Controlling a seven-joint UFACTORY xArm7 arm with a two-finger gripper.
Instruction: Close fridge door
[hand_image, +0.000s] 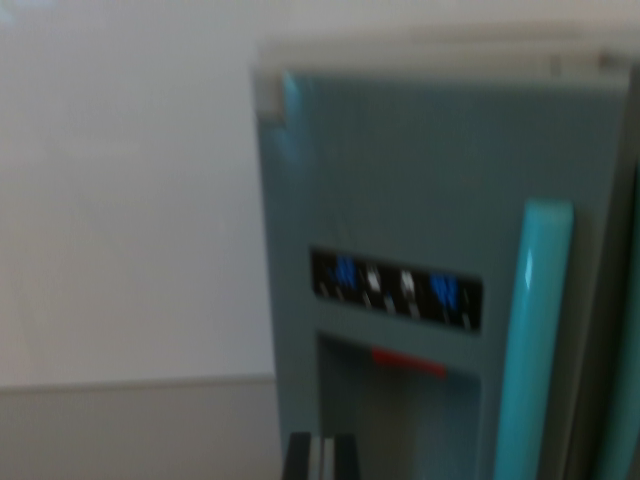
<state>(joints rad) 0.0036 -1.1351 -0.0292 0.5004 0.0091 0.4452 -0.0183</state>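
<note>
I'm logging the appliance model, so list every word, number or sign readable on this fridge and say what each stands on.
No text can be read in this blurred wrist view.
Control panel on the fridge door: blue and white lit marks, too blurred to read.
Red strip above the dispenser recess: no legible lettering.
Teal handle: no markings visible.

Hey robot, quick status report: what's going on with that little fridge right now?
Gripper barely in frame at bottom edge, state unclear. Fridge door dead ahead, teal handle on the wrist view's right. Image blurred. Nothing seen in the way.
</note>
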